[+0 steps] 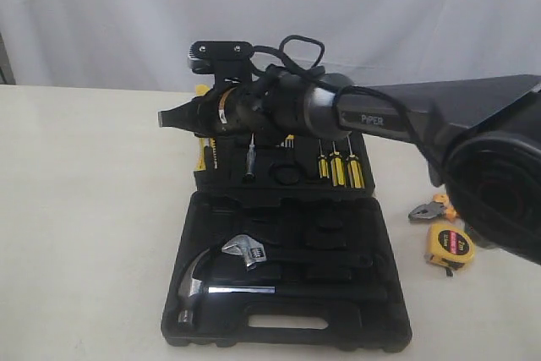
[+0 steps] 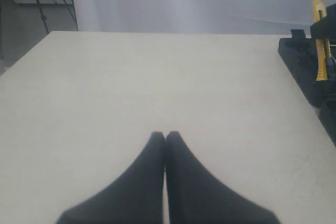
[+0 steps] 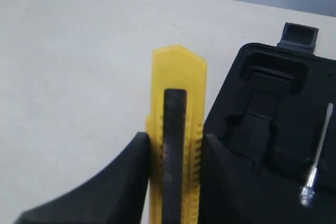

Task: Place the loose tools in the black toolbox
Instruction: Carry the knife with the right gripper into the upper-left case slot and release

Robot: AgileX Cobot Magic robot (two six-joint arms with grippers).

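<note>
The black toolbox [image 1: 382, 327] lies open on the table, near half towards me and far half [image 3: 273, 103] behind it. My right gripper [image 3: 176, 137] is shut on the yellow-black utility knife [image 3: 178, 77], which sticks out past the fingertips above the table just beside the far half's left edge. The left wrist view shows the knife [image 2: 319, 35] upright by the toolbox [image 2: 302, 61]. Orange-handled pliers [image 1: 431, 209] and a yellow tape measure [image 1: 450, 245] lie on the table to the right of the case. My left gripper [image 2: 165, 134] is shut and empty over bare table.
A steel claw hammer [image 1: 199, 281] and an adjustable wrench [image 1: 245, 251] sit in the near half. Three yellow-black screwdrivers [image 1: 338, 166] and a thin metal driver [image 1: 249, 162] stand in the far half. A white curtain hangs behind the table.
</note>
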